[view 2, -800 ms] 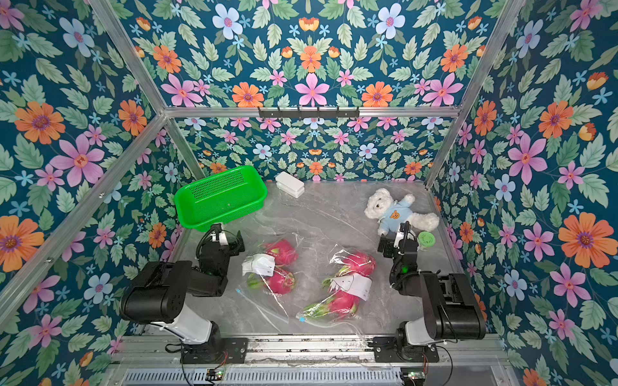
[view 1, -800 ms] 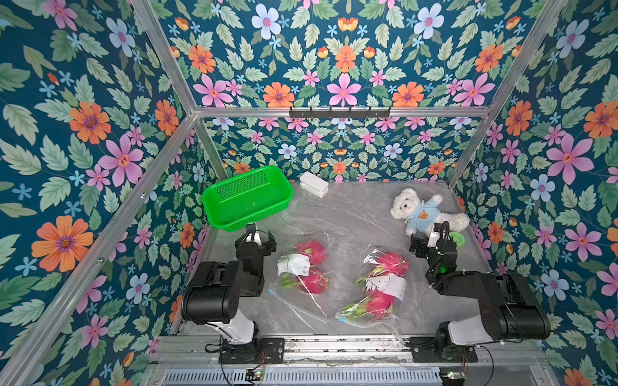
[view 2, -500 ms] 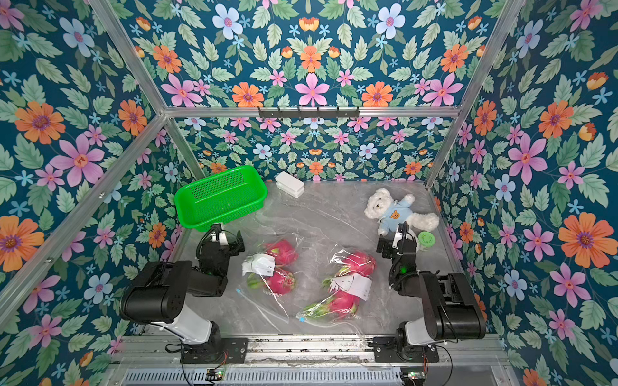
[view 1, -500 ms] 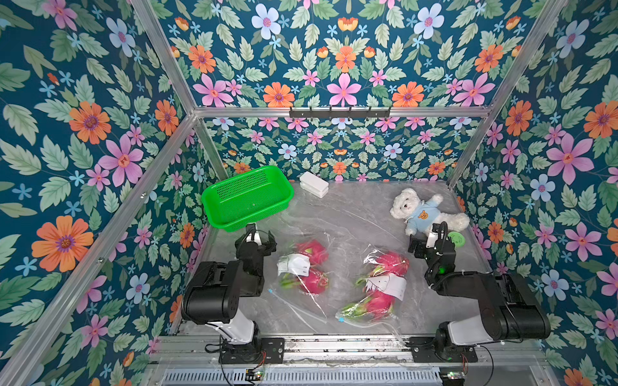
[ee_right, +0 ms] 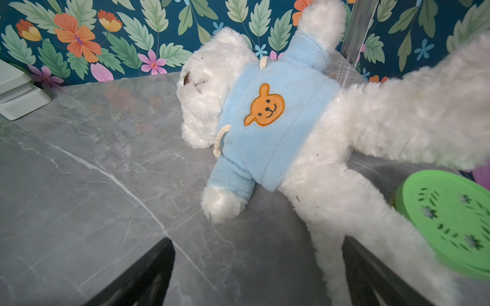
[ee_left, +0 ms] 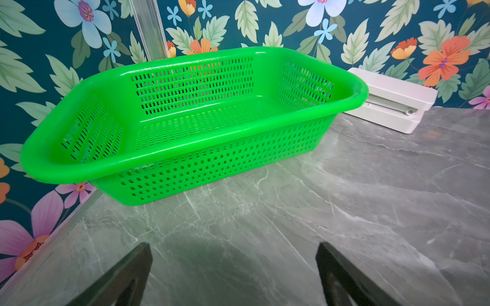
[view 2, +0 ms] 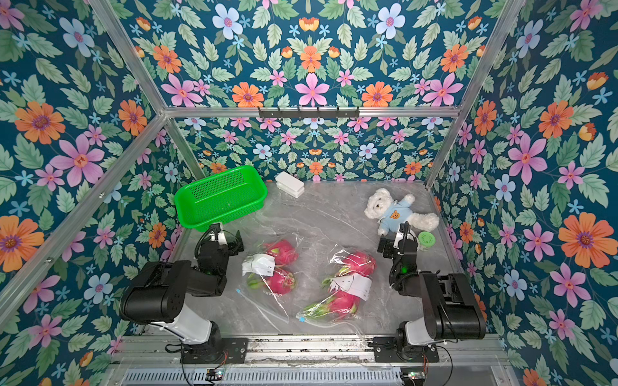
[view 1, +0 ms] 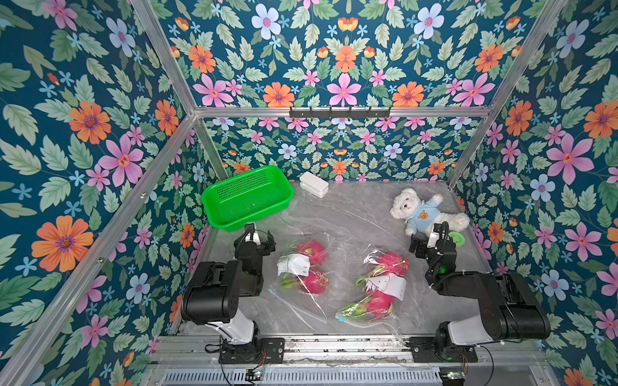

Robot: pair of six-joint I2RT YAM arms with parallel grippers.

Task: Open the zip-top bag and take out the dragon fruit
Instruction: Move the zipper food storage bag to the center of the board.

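Observation:
Two clear zip-top bags lie on the grey marble table between my arms, in both top views. The left bag holds two pink dragon fruit under a white label. The right bag holds two more dragon fruit. My left gripper is open and empty, left of the left bag, facing the basket. My right gripper is open and empty, right of the right bag, close to the teddy's leg. Neither wrist view shows a bag.
A green perforated basket stands at the back left, with a white box beside it. A white teddy bear in a blue top lies at the back right, next to a green lid.
The right gripper has not moved. The bags and the left arm have not moved.

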